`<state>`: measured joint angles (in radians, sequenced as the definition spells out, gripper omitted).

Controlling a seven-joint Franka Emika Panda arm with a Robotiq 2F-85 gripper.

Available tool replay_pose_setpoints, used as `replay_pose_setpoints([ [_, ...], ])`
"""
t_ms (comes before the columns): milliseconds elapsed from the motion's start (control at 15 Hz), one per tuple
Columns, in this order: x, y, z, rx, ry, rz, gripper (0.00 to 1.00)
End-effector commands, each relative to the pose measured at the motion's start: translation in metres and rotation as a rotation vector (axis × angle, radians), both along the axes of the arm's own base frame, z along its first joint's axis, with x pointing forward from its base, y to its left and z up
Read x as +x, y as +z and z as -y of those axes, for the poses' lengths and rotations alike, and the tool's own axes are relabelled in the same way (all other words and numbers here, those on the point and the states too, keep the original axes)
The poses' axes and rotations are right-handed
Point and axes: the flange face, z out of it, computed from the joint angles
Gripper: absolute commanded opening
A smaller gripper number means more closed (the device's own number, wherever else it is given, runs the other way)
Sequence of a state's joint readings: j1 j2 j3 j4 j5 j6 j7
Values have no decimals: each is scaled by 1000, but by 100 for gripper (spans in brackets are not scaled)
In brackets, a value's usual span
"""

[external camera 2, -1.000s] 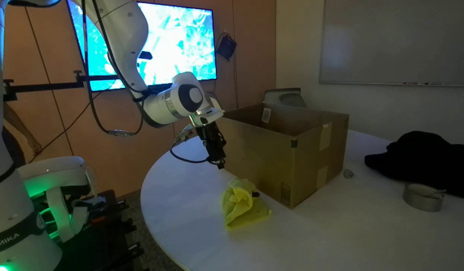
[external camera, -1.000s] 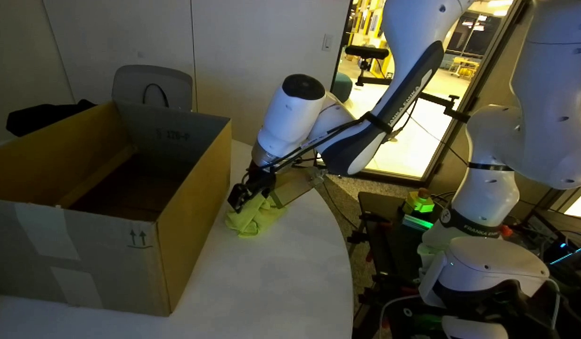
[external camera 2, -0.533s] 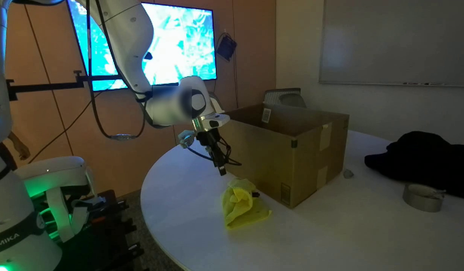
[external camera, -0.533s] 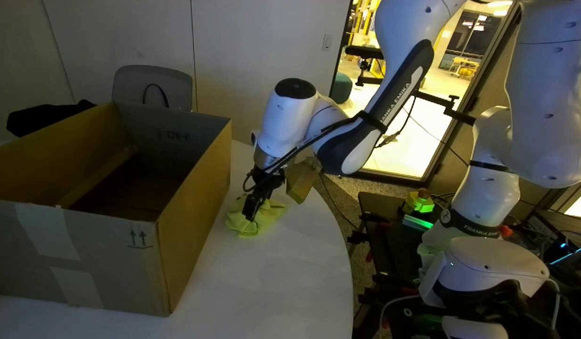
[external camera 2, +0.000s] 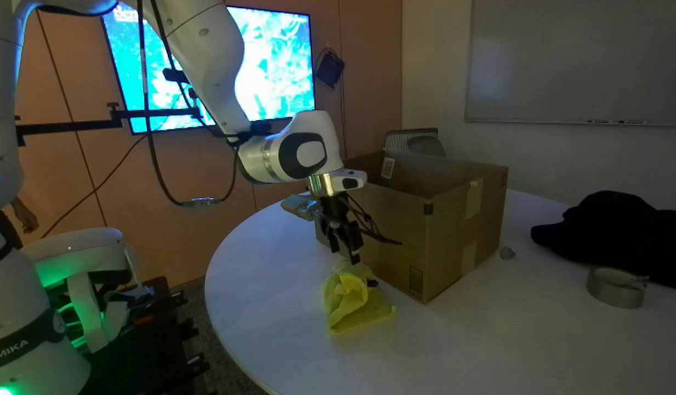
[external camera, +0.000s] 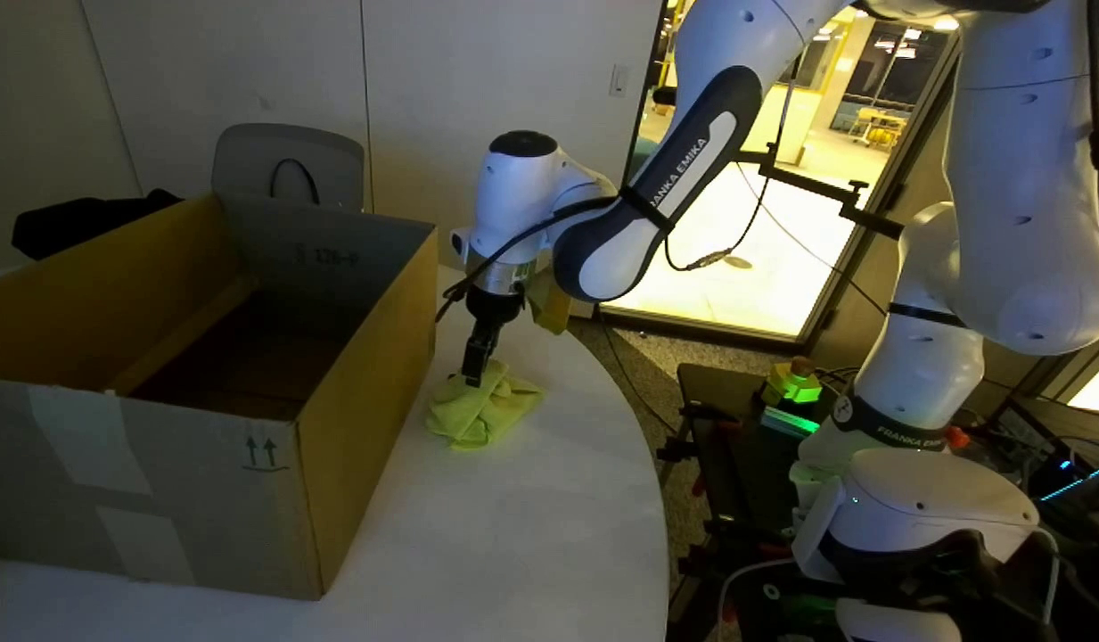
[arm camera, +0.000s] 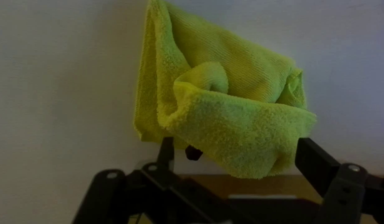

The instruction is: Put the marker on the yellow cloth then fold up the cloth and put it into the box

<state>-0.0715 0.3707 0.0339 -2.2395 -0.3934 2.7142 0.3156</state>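
The yellow cloth (arm camera: 235,130) lies bunched and folded on the table beside the box, and it shows in both exterior views (external camera: 487,415) (external camera 2: 351,302). A dark end of the marker (arm camera: 193,153) pokes out from under a fold on the box side; the remainder is covered. My gripper (external camera 2: 345,256) points down just above the cloth's edge near the box. In the wrist view its fingers (arm camera: 315,161) stand wide apart, one at each side of the cloth's near fold, gripping nothing. The cardboard box (external camera: 201,499) stands upright with its top uncovered.
The white table (external camera: 513,544) has a curved edge on the robot's side. A tape roll (external camera 2: 617,288), a small grey lump (external camera 2: 507,253) and a black fabric heap (external camera 2: 617,236) lie beyond the box. A chair (external camera: 291,165) stands behind it.
The wrist has turned and straightened to point more steeply down. My gripper has moved toward the box-side edge of the cloth. Cloth, marker and box have stayed put.
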Motion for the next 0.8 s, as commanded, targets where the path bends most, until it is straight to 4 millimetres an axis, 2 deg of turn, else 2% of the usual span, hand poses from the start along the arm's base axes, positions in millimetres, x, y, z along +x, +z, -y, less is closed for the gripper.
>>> replay_pose_setpoints([
  [0, 18, -6, 2, 19, 53, -24, 100],
  [333, 21, -19, 1, 48, 68, -53, 100],
  [733, 15, -41, 2, 85, 42, -100, 100],
])
